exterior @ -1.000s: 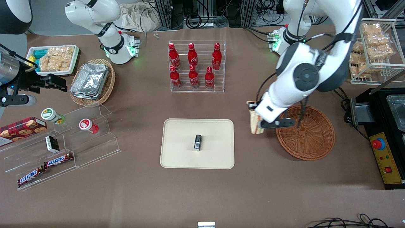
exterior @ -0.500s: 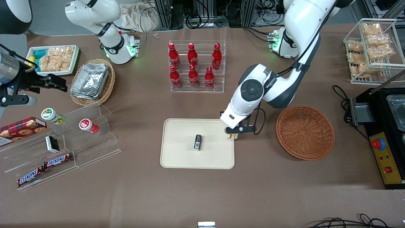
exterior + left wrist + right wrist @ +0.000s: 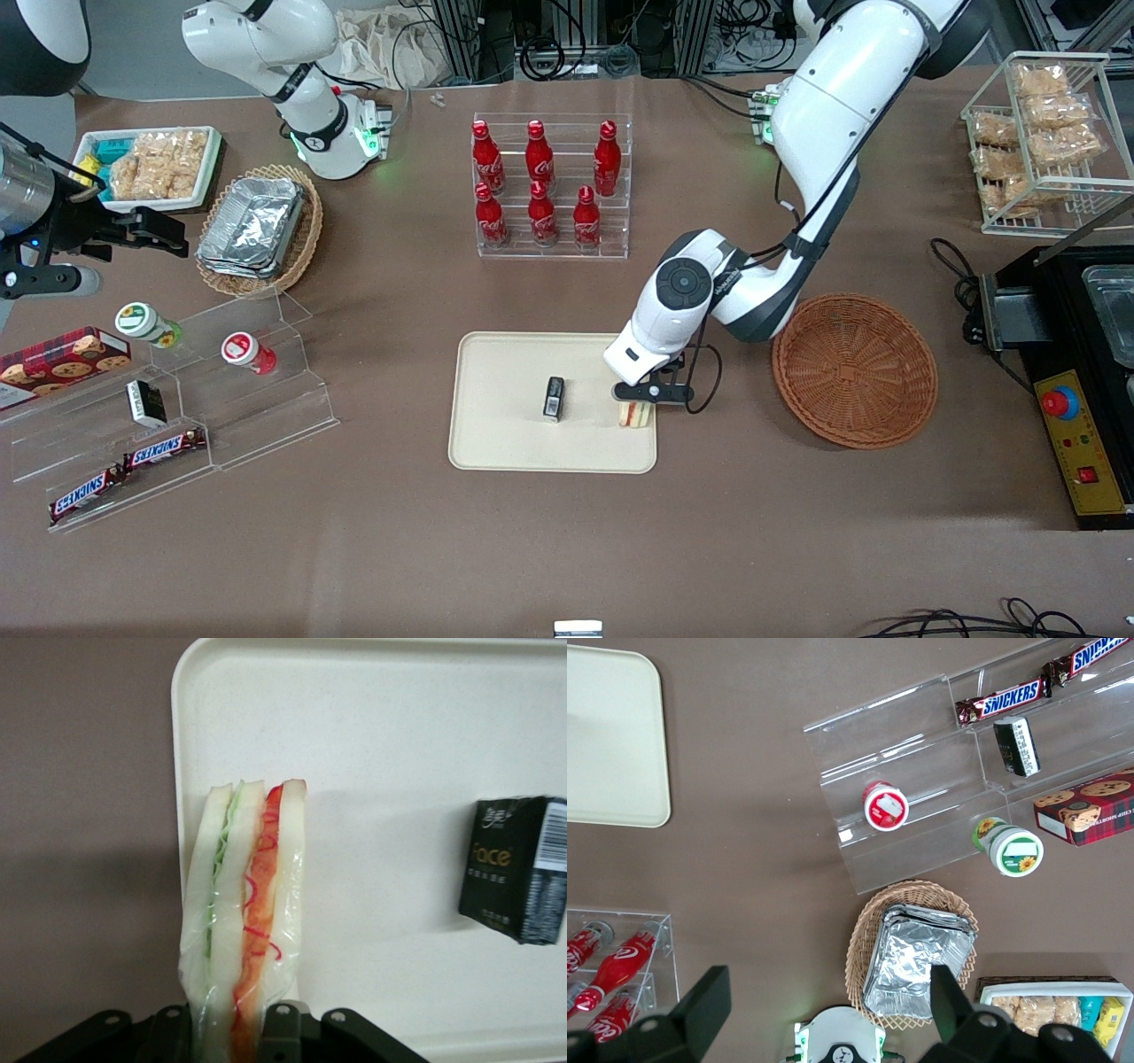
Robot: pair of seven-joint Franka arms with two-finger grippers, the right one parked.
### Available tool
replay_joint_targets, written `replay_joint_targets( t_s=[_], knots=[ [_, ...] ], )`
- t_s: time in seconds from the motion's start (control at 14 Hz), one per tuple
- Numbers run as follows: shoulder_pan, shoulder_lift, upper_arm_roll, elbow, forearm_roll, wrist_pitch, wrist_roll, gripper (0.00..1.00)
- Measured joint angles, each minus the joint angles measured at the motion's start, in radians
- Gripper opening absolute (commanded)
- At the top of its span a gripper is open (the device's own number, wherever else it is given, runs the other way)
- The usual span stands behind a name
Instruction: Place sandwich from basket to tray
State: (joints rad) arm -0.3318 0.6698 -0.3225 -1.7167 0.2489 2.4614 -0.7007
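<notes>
even overhead light, soft shadows under the arm, frames sharp throughout.

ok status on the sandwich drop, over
Gripper shut on sandwich, low over tray edge nearest basket. Basket empty. Small black pack on tray beside it, apart, not blocking.

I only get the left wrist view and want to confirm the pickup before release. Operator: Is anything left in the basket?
Observer: No, the basket holds nothing.
Operator: Where is the gripper over the tray?
Observer: The gripper, shut on the sandwich, is above the edge of the tray nearest the basket.
Operator: Is anything on the tray besides the black pack?
Observer: Yes, the held sandwich; the black pack is near the tray's middle.
</notes>
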Motion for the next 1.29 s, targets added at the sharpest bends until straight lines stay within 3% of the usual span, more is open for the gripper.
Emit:
replay_joint_targets(
  t_s=[0.07, 0.14, 0.5, 0.79, 1.0, 1.29],
  knots=[
    [0.0, 0.004, 0.0, 0.004, 0.019, 0.0, 0.0, 0.9],
    [0.0, 0.006, 0.0, 0.006, 0.027, 0.0, -0.001, 0.99],
    [-0.001, -0.015, -0.002, 0.031, 0.027, -0.003, -0.07, 0.99],
    [0.007, -0.141, -0.001, 0.052, 0.006, -0.17, -0.105, 0.99],
    [0.049, -0.248, 0.001, 0.053, -0.073, -0.341, -0.044, 0.99],
    [0.169, -0.387, 0.008, 0.055, -0.222, -0.59, 0.214, 1.0]
  ],
)
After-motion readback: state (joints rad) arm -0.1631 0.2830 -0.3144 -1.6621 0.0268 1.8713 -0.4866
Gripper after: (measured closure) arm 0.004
